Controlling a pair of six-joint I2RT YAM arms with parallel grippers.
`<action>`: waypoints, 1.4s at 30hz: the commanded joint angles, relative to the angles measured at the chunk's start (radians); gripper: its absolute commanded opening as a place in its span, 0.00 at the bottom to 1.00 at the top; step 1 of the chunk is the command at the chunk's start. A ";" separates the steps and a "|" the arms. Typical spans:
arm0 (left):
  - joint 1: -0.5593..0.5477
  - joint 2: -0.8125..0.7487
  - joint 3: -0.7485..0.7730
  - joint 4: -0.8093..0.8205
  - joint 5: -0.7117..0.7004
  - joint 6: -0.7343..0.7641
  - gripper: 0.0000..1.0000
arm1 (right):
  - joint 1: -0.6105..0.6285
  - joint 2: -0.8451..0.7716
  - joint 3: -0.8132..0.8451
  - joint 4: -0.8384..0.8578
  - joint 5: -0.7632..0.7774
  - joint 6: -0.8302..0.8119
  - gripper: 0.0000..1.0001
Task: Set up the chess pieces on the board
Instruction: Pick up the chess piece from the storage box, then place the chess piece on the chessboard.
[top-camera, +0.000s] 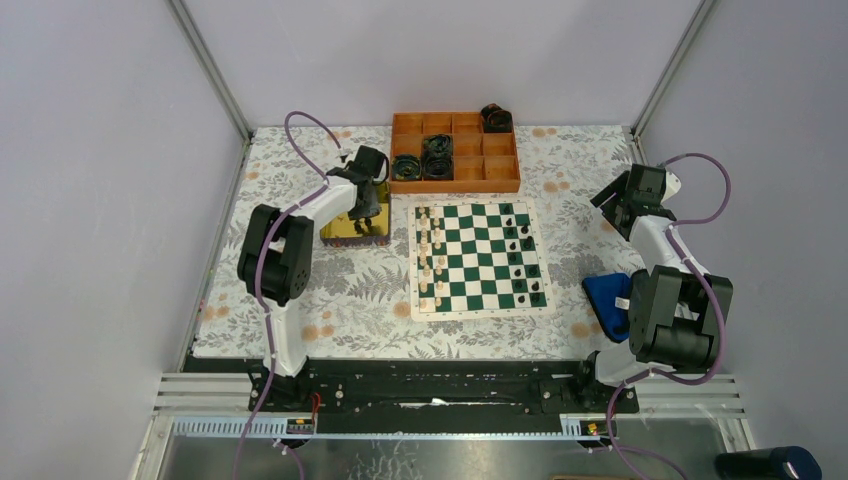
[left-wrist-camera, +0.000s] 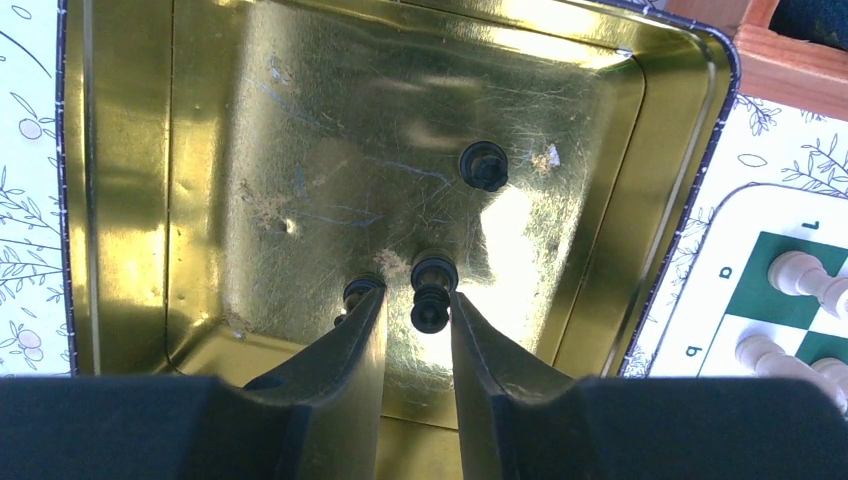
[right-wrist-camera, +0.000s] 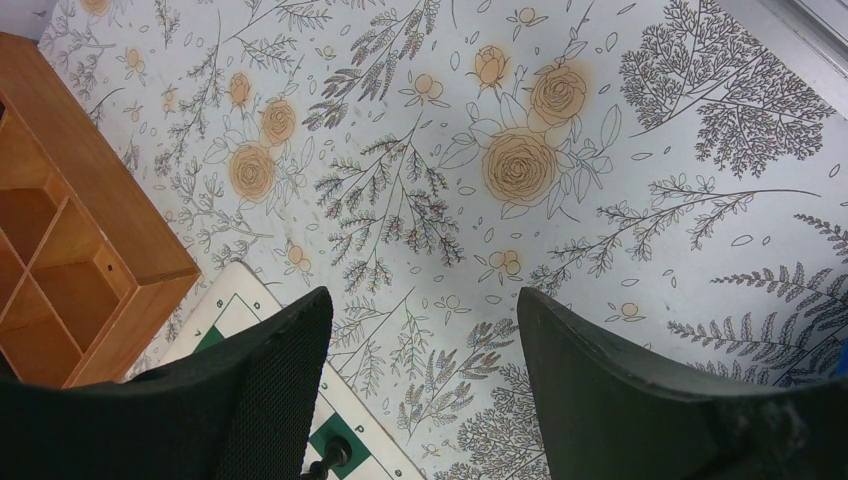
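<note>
My left gripper (top-camera: 365, 205) reaches down into the shiny yellow tin (top-camera: 340, 232). In the left wrist view its jaws (left-wrist-camera: 418, 300) stand a little apart around a black chess piece (left-wrist-camera: 432, 295) standing on the tin floor (left-wrist-camera: 300, 150), close to the right finger. A second black piece (left-wrist-camera: 483, 165) stands farther in, and a third (left-wrist-camera: 358, 292) is half hidden behind the left finger. The board (top-camera: 478, 312) holds cream-white pieces (top-camera: 432, 255) along its left side and black pieces (top-camera: 520, 255) along its right. My right gripper (top-camera: 618, 205) is open and empty (right-wrist-camera: 425, 320) above the tablecloth beside the board's corner (right-wrist-camera: 240, 300).
The orange compartment tray (top-camera: 455, 182) with dark cable rolls stands behind the board; its corner shows in the right wrist view (right-wrist-camera: 110, 220). A blue cloth (top-camera: 607, 297) lies by the right arm's base. One black piece (right-wrist-camera: 335, 455) stands at the board edge under my right gripper.
</note>
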 joint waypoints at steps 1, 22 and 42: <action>0.007 0.017 0.027 0.031 -0.002 0.012 0.34 | -0.004 -0.020 0.001 0.029 -0.003 -0.007 0.75; 0.006 -0.054 0.021 0.031 -0.023 0.024 0.11 | -0.004 -0.027 0.013 0.014 0.003 -0.011 0.75; -0.284 -0.231 0.138 -0.058 0.082 0.122 0.06 | -0.004 -0.078 0.004 -0.010 0.004 0.008 0.75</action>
